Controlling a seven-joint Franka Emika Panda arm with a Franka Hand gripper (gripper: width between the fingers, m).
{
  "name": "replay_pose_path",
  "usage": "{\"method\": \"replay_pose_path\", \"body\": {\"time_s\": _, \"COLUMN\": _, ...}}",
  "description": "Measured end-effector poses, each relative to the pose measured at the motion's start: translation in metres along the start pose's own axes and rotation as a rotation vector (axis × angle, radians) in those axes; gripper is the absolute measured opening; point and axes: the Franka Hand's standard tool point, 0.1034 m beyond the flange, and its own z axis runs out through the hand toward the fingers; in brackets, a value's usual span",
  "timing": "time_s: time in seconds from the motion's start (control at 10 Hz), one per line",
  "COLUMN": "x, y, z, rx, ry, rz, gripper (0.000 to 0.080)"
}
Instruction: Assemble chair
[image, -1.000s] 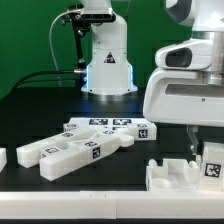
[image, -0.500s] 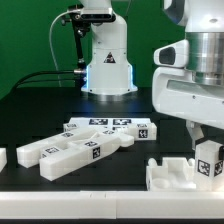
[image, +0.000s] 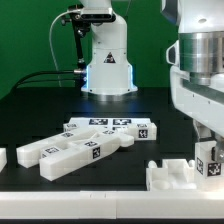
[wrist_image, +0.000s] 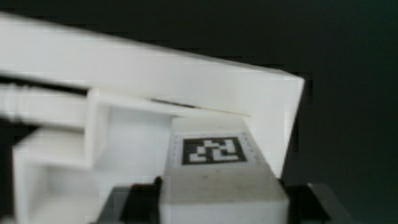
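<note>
Hand (image: 208, 147) clenched on a tagged chair piece (image: 211, 166), just beside the chunky chair base part (image: 167, 177) at the exterior view's right; can't tell if they touch. Remaining chair parts (image: 85, 147) lie loose mid-tabletop (image: 30, 120). I read this as the mating step. Next I'd need to let go, turn back and grip again, then keep screwing.

Matte black table (image: 40, 105) under even light; behind the table, a plain green backdrop (image: 30, 40) closes the scene.
</note>
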Motion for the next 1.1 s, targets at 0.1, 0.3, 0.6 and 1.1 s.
{"method": "replay_pose_path", "body": {"time_s": 0.1, "x": -0.003, "y": 0.000, "z": 0.001, "rx": 0.015, "ry": -0.005, "rz": 0.149, "gripper": 0.0284}}
{"method": "replay_pose_path", "body": {"time_s": 0.3, "x": 0.000, "y": -0.001, "z": 0.003, "rx": 0.054, "ry": -0.019, "rz": 0.305, "gripper": 0.0284}}
{"method": "replay_pose_path", "body": {"time_s": 0.6, "x": -0.002, "y": -0.001, "z": 0.004, "rx": 0.061, "ry": -0.015, "rz": 0.295, "gripper": 0.0474}}
{"method": "replay_pose_path", "body": {"time_s": 1.1, "x": -0.013, "y": 0.007, "z": -0.023, "rx": 0.044, "ry": -0.035, "rz": 0.109, "gripper": 0.0647}}
